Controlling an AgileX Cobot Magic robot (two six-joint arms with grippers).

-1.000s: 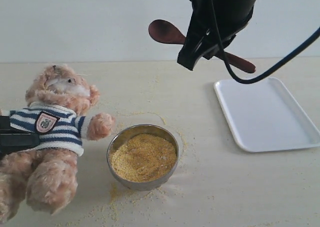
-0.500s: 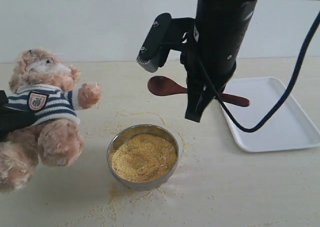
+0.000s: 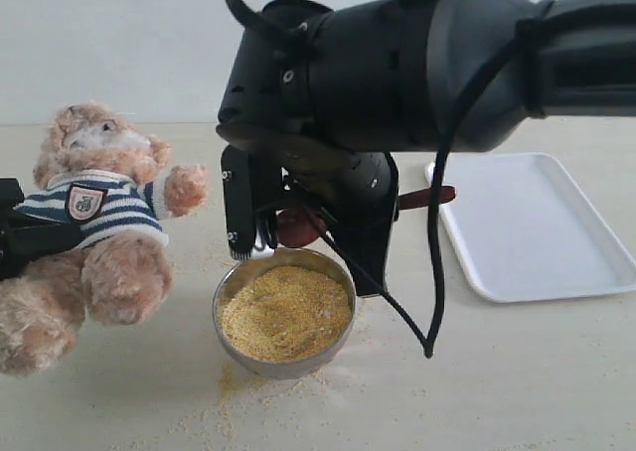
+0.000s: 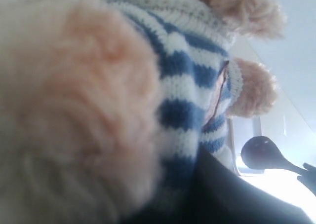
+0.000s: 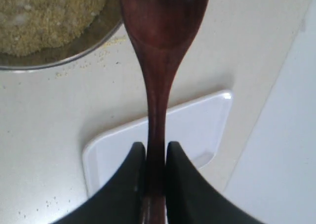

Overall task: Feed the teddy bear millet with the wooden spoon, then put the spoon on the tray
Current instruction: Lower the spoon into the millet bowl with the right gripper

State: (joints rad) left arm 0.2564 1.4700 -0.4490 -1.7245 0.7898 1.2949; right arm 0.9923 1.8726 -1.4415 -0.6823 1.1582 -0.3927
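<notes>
Just ahead of the right pincer (image 5: pixel 154 149), shut on its handle, the wooden spoon (image 5: pixel 160 31) hangs empty over the rim of the steel bowl (image 3: pixel 229 292): scooping is in hand. Next, dip into the millet (image 3: pixel 285 314), then carry it level to the teddy bear (image 3: pixel 99 198) that the left pincer (image 3: pixel 38 240) clamps.

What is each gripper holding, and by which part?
Right gripper clamps the wooden spoon by its handle; left gripper holds the teddy bear by its torso.

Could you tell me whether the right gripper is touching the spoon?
Touching. The right wrist view shows the right gripper clamped on both sides of the spoon handle.
</notes>
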